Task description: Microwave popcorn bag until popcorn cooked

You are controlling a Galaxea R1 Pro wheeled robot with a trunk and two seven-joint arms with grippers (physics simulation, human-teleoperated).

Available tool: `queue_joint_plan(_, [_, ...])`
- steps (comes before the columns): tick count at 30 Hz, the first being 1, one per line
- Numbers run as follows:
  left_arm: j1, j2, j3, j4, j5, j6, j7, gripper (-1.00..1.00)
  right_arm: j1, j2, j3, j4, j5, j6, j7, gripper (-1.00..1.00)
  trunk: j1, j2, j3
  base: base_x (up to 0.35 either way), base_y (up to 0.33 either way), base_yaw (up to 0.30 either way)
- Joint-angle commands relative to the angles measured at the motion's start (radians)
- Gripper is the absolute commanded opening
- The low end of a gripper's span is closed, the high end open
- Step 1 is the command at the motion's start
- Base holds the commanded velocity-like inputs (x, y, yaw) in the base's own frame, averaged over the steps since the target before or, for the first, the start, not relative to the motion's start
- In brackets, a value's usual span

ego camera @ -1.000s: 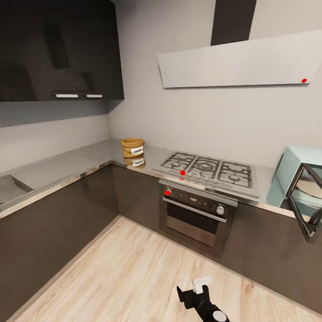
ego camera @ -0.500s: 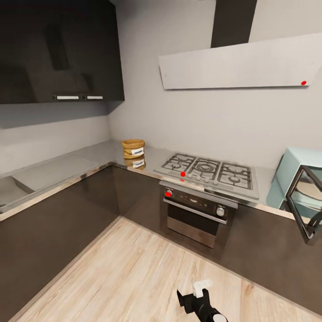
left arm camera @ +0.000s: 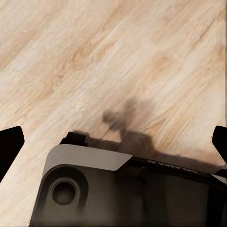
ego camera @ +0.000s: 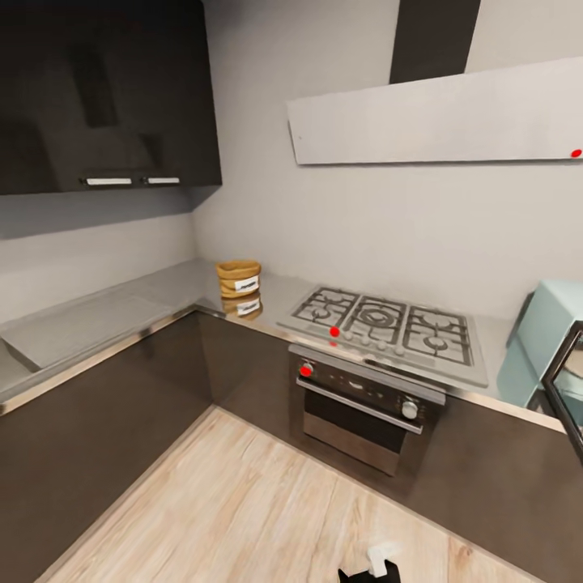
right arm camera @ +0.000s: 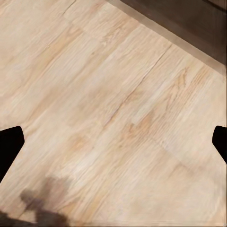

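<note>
The popcorn bag (ego camera: 238,278), tan with a rolled rim and a white label, stands upright on the grey countertop (ego camera: 121,308) in the corner, left of the hob. The mint-blue microwave (ego camera: 547,334) sits at the far right edge, its dark-framed door (ego camera: 568,395) swung open. My left gripper (left arm camera: 113,142) hangs open over the wooden floor, above part of my own base. My right gripper (right arm camera: 113,142) is open too, with only floor planks between its fingertips. Both are far from the bag.
A steel gas hob (ego camera: 387,322) and a dark built-in oven (ego camera: 364,397) lie between the bag and the microwave. Dark wall cupboards (ego camera: 105,97) hang over the left counter and a pale hood (ego camera: 437,121) over the hob. A black-and-white arm part (ego camera: 374,565) pokes in at the bottom edge.
The whole head view has shifted: the microwave has slid toward the right edge and the arm part has dropped lower in the picture. The bag, hob and oven stay put on the counter.
</note>
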Motion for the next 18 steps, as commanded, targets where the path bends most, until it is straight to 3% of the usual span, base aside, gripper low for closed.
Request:
queue_joint_plan(1, [0.001,0.001,0.002,0.001,0.001,-0.003,0.001,1.0,-0.001,-0.005,0.001,0.007,-0.001,-0.005,0.002,1.0,-0.003,0.007,0.002,0.344,0.0,0.0])
queue_joint_plan(10, [0.003,0.003,0.0,0.001,0.0,-0.003,0.0,1.0,-0.001,-0.011,0.002,0.021,0.003,-0.007,0.002,1.0,-0.038,0.07,0.03,0.342,0.057,0.0])
queue_joint_plan(18, [0.003,0.001,0.0,0.001,0.0,-0.003,0.0,1.0,-0.001,-0.011,0.003,0.022,0.005,-0.006,0.002,1.0,-0.068,0.126,0.055,0.051,0.013,0.0])
